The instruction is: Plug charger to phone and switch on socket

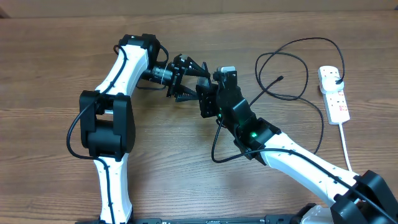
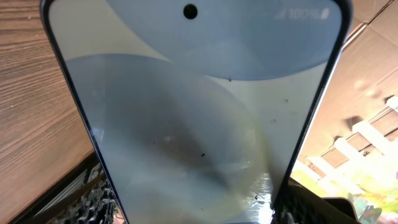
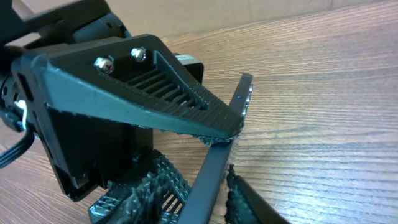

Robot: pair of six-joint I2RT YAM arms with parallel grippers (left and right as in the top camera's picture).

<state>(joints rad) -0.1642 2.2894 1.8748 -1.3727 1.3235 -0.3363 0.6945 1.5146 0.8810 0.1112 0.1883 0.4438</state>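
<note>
Plainly the work is at the phone-handling stage, and the plugging is not yet done. The slim rectangular smartphone with a pale blue-grey screen and dark edges [image 2: 199, 124] is held clear of the brown wood-grain table [image 1: 62, 62], over its middle and somewhat toward the far edge. The black two-finger left gripper [image 1: 199, 82] is pinched on it. The left wrist view shows ribbed pads at both lower corners of the screen, and the right wrist view shows one of its fingers [image 3: 155, 93] pressed on the phone's long side edge. The black right gripper [image 3: 208, 202] has a finger on either side of the phone's thin edge, but I cannot tell whether they press it or merely flank it. The long thin black charger cable [image 1: 308, 79] lies looped toward the far right corner. Its small connector tip [image 1: 281, 78] lies loose on the wood, well apart from the phone, and its black plug [image 1: 336, 77] sits in the white elongated power strip [image 1: 336, 102] by the right edge. The strip's switch is too small to read. By my judgement, the next move calls for one gripper to hold the phone steady with its port end exposed. That frees the other to fetch the connector tip and line it up squarely before pushing.
</note>
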